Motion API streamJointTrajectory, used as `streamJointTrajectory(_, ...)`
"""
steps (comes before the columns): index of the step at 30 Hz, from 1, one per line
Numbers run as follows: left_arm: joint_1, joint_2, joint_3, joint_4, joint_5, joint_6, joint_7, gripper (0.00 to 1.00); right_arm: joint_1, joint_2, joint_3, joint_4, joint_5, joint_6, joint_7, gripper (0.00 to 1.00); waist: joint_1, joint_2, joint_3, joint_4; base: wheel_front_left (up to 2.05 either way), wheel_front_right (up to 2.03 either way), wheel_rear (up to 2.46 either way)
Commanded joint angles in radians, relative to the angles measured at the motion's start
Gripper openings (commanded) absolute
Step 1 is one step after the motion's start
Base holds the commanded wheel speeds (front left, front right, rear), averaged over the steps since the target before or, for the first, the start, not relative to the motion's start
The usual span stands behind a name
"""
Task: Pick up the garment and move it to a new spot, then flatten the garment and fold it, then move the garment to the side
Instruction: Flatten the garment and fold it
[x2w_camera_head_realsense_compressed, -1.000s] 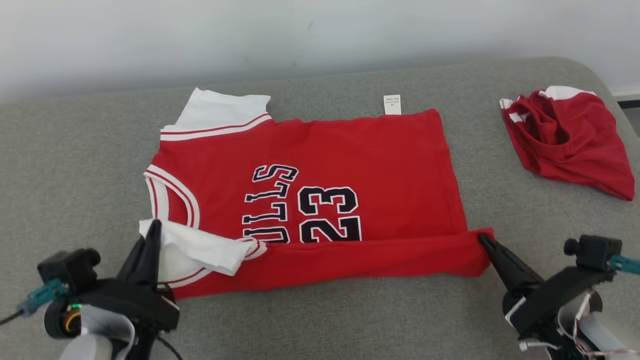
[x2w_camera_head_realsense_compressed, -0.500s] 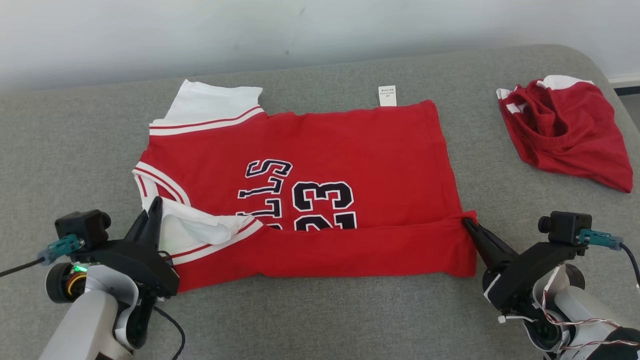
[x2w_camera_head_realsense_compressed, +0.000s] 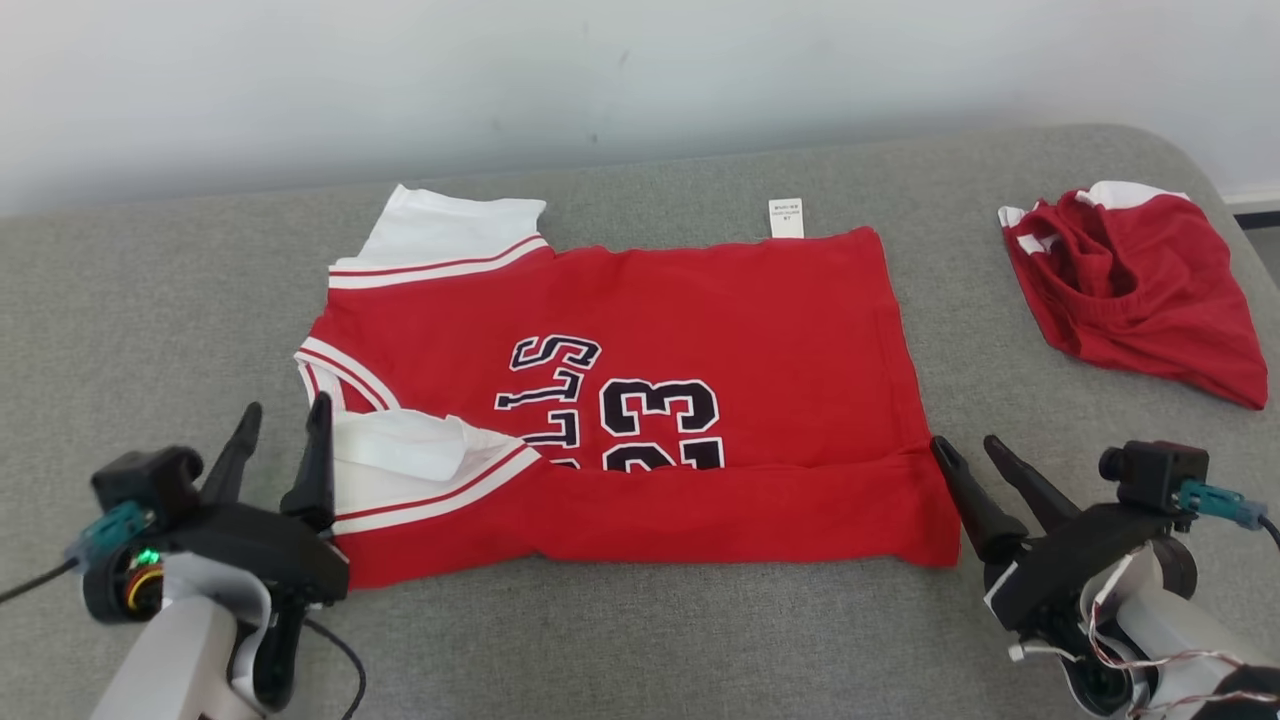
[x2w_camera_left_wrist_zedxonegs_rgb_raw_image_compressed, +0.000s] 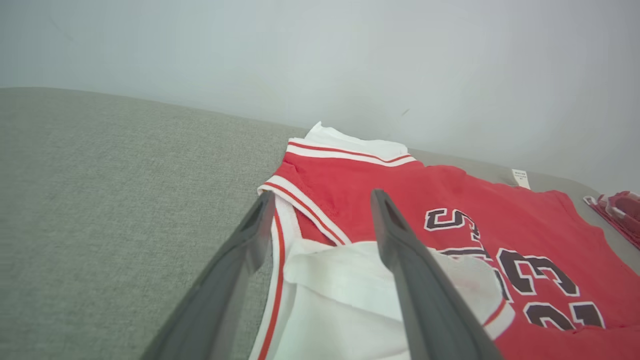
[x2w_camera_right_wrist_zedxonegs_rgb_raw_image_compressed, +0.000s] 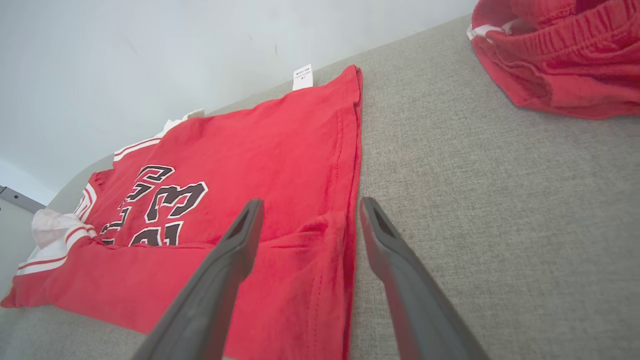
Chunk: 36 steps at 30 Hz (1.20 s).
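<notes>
The garment (x2w_camera_head_realsense_compressed: 640, 300) is a red jersey with white sleeves and the number 23, spread flat on the grey padded surface (x2w_camera_head_realsense_compressed: 150, 300). Its near edge is folded over as a long red strip. My left gripper (x2w_camera_head_realsense_compressed: 284, 408) stands open at the folded white sleeve, one finger on each side of the collar edge, holding nothing. In the left wrist view the open left gripper (x2w_camera_left_wrist_zedxonegs_rgb_raw_image_compressed: 320, 205) hovers above the sleeve of the garment (x2w_camera_left_wrist_zedxonegs_rgb_raw_image_compressed: 450, 190). My right gripper (x2w_camera_head_realsense_compressed: 965, 443) is open at the hem corner; the right wrist view has the right gripper (x2w_camera_right_wrist_zedxonegs_rgb_raw_image_compressed: 311, 202) straddling the edge of the garment (x2w_camera_right_wrist_zedxonegs_rgb_raw_image_compressed: 260, 140).
A second red and white garment (x2w_camera_head_realsense_compressed: 1140, 280) lies crumpled at the far right, also seen as the red heap (x2w_camera_right_wrist_zedxonegs_rgb_raw_image_compressed: 565, 55) in the right wrist view. A pale wall runs behind the surface. The surface's rounded right end is close to that heap.
Both grippers were shut on the garment's folded near edge and have now opened and let it go. The fold stays lying on the jersey. The head camera shifted slightly.
</notes>
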Motion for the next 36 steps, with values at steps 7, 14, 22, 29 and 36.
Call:
streamJointTrajectory(7,0.139,0.004,0.029,-0.119,0.057,0.016,-0.018,1.00,0.084,-0.022,-0.014,-0.023,-0.020,-0.002,-0.043,1.00,0.0000,-0.0001,-0.005,0.018,0.00,0.00,0.00)
streamJointTrajectory(14,0.237,-0.012,0.029,-0.168,0.114,0.046,-0.018,1.00,0.138,0.000,-0.033,-0.017,-0.041,-0.002,-0.052,1.00,0.0000,-0.0001,0.011,0.019,0.00,0.00,0.00)
streamJointTrajectory(22,0.261,-0.029,0.053,-0.125,0.121,0.062,-0.017,1.00,0.128,0.028,-0.029,0.007,-0.073,-0.002,-0.055,1.00,0.0000,-0.0001,0.032,0.005,0.00,0.00,0.00)
streamJointTrajectory(29,0.240,-0.043,0.042,-0.033,0.100,0.037,-0.016,0.45,0.118,0.054,-0.015,0.040,-0.079,-0.002,-0.042,0.37,0.0000,-0.0001,0.035,0.006,0.00,0.00,0.00)
streamJointTrajectory(36,0.224,-0.055,0.023,0.030,0.101,0.018,-0.014,0.00,0.114,0.066,-0.013,0.054,-0.054,-0.002,-0.039,0.00,0.0000,-0.0001,0.011,0.016,0.00,0.00,0.00)
